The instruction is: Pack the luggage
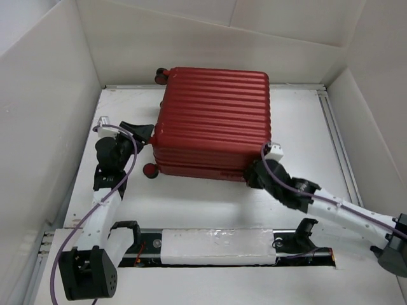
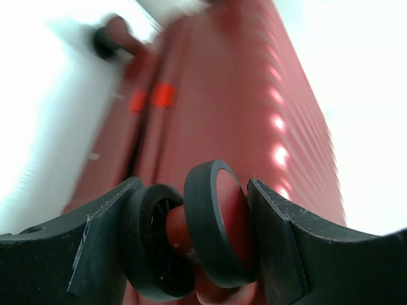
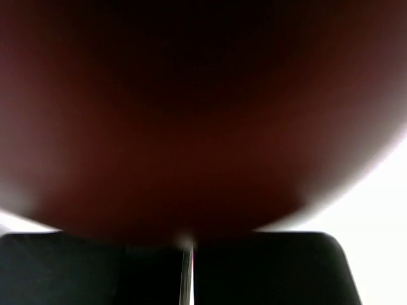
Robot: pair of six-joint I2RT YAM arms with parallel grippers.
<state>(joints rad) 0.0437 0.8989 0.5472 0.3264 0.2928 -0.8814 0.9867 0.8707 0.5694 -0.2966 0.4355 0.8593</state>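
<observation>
The luggage [image 1: 213,121] is lying flat and closed on the white table [image 1: 210,203], with its ribbed red shell facing up. 2 dark wheels [image 1: 151,169] are showing on its left side, 1 at the far corner and 1 at the near corner. The left gripper [image 1: 145,135] is holding another wheel on the luggage's left edge, between these wheels. The right gripper [image 1: 254,173] is touching its near right corner.

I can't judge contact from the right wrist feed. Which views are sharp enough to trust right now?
Top view: evenly lit and sharp, the suitcase clear. Left wrist view: the wheel is crisp, the suitcase behind it blurred with glare spots on its ribs. Right wrist view: only an unfocused dark red blur, too close to read.
</observation>
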